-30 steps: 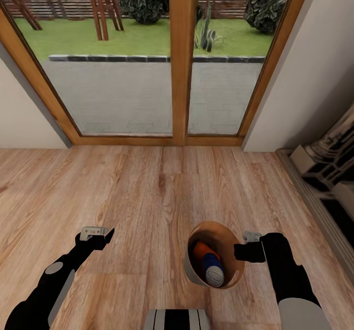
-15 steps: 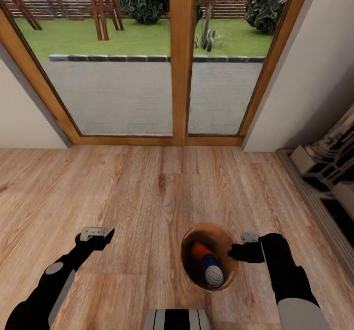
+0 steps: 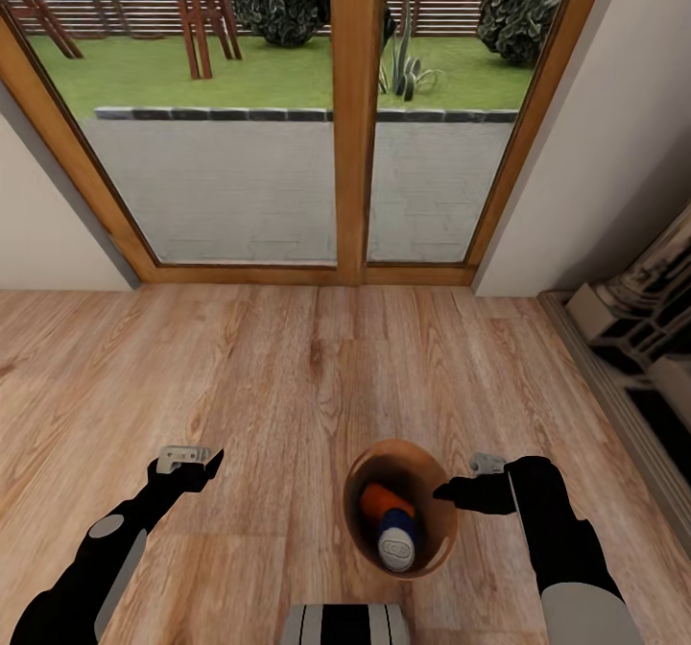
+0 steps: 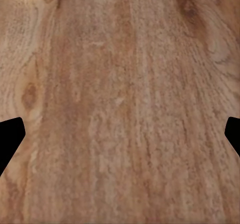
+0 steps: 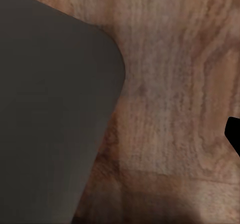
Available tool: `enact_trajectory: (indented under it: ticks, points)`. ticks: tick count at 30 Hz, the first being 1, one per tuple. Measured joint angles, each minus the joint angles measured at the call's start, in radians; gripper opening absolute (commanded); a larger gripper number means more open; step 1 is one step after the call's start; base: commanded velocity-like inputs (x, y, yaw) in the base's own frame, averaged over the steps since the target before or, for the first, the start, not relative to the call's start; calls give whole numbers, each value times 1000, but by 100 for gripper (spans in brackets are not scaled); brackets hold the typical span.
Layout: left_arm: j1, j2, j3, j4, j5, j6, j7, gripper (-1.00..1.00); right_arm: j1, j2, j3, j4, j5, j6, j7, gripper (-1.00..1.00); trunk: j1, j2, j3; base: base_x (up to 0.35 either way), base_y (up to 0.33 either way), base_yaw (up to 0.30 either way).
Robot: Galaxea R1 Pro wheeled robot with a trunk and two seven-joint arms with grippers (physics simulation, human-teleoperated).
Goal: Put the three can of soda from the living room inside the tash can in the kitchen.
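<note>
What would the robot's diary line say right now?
place: wood floor by glass doors | right gripper: at bin rim | bin: orange can, blue can | left gripper: open, empty

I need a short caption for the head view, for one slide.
Right claw at the rim of the bin holding two soda cans, before wood-framed glass doors.

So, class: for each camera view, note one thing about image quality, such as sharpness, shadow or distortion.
Head view: the door frame leans outward at the edges, a wide-lens distortion; lighting is flat, with only a faint shadow by the trash can. Left wrist view: the wood floor is soft and smeared. Right wrist view: a dark grey surface, too close to identify, covers much of the frame; the floor beside it is blurred.
</note>
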Motion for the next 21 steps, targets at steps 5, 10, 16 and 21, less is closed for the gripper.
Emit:
enact_trajectory:
  ticks: [5,10,16,21]
  points:
    - [0,0,0,0,0,0,0,100,0,0,1,0,0,0,0,100,0,0,0,0,0,0]
    - [0,0,0,0,0,0,0,100,0,0,1,0,0,0,1,100,0,0,0,0,0,0]
    - [0,0,0,0,0,0,0,100,0,1,4,0,0,0,0,100,0,0,0,0,0,0]
    - [0,0,0,1,-2,0,0,100,0,1,6,0,0,0,0,100,0,0,0,0,0,0]
